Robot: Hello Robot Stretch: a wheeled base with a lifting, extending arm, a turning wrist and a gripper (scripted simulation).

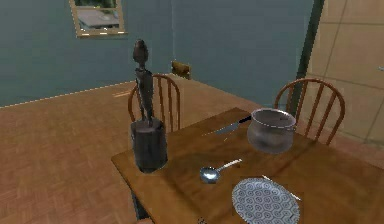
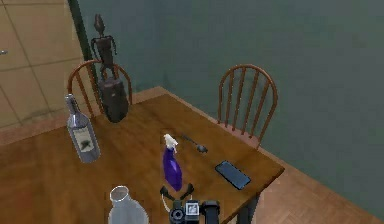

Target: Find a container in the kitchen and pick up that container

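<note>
There was the likely container, a grey pot [image 1: 272,130], upright on the wooden table [image 1: 330,185] toward the forward view's right, just in front of a chair [image 1: 312,100]. A knife [image 1: 230,127] lay just beside it. A spoon [image 1: 215,172] and a patterned plate [image 1: 265,200] were nearer the camera, and a dark statue [image 1: 145,110] stood by the table's left corner.

In the arm side view the gripper [image 2: 180,212] sat low at the table's near edge. A purple spray bottle [image 2: 173,165] stood right behind it and a clear glass vase [image 2: 125,208] was to its left. The fingers were spread open and held nothing. A tall bottle [image 2: 82,128] and a phone [image 2: 233,175] were farther off.

By my read, the search was over and the reach was the step in hand. The next move called for settling on one container, lining the gripper up with it, and lifting cleanly so its neighbours weren't knocked.
</note>
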